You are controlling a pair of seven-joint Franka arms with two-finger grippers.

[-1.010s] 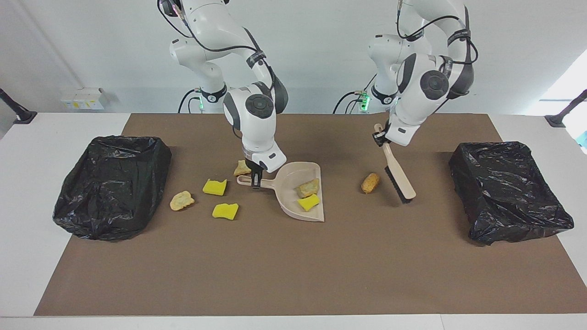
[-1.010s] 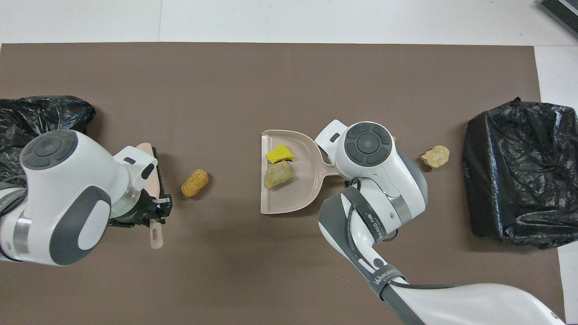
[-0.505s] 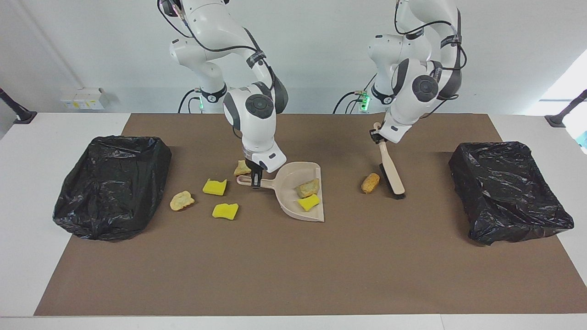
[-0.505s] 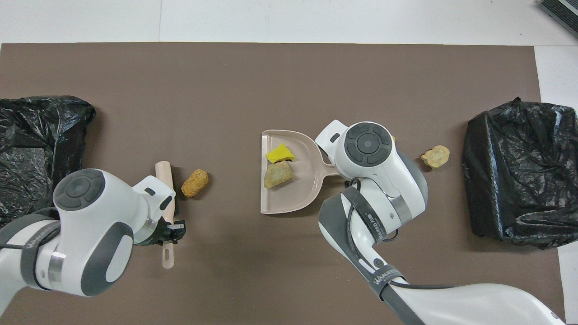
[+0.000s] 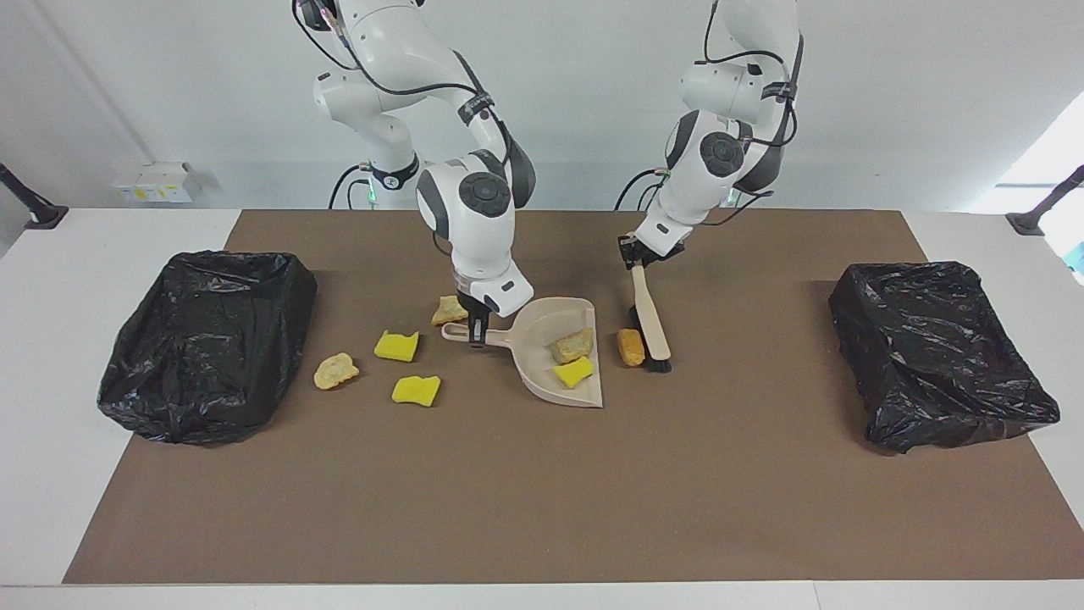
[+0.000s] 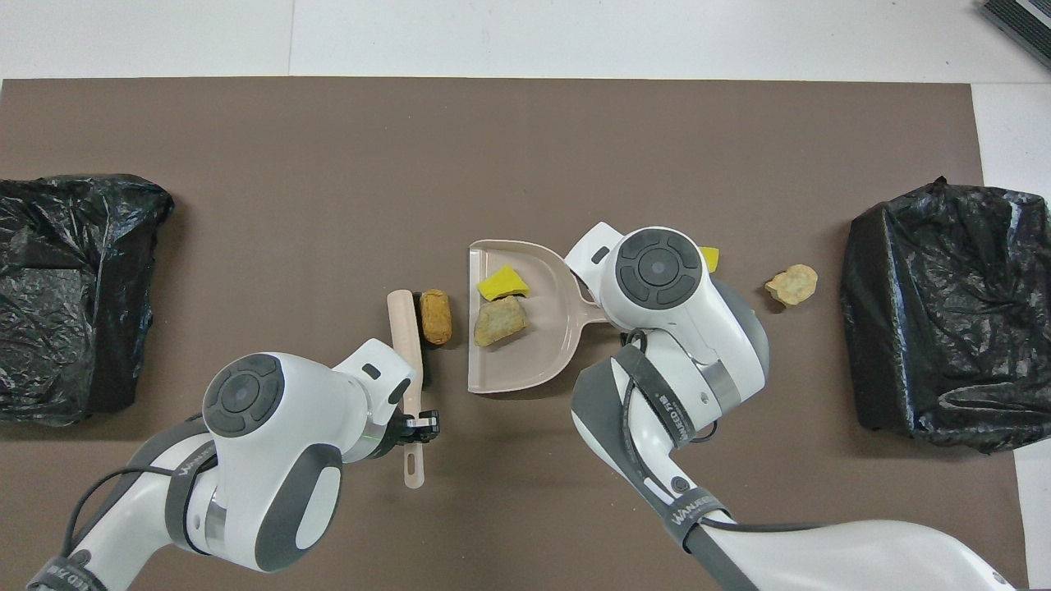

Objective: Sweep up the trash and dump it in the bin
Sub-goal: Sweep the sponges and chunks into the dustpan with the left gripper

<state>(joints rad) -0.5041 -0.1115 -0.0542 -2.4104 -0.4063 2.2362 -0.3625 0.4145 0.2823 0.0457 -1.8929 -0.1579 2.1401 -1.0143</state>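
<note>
My right gripper (image 5: 476,329) is shut on the handle of the beige dustpan (image 5: 539,326), which rests on the mat. In the pan lie a bread-like chunk (image 5: 570,346) and a yellow sponge bit (image 5: 573,372). My left gripper (image 5: 636,255) is shut on the handle of the brush (image 5: 652,318), whose bristles stand on the mat. An orange-brown chunk (image 5: 630,346) lies against the brush head, right at the pan's open edge (image 6: 436,316). More trash lies loose toward the right arm's end: two yellow sponge bits (image 5: 396,346) (image 5: 416,390) and two bread chunks (image 5: 448,310) (image 5: 336,370).
One bin lined with a black bag (image 5: 207,343) stands at the right arm's end of the brown mat, another (image 5: 936,352) at the left arm's end. In the overhead view the right arm's wrist (image 6: 657,267) covers the pan's handle and part of the loose trash.
My left arm has swept the brush and the orange-brown chunk across the mat to the dustpan's open edge. The dustpan has shifted only slightly.
</note>
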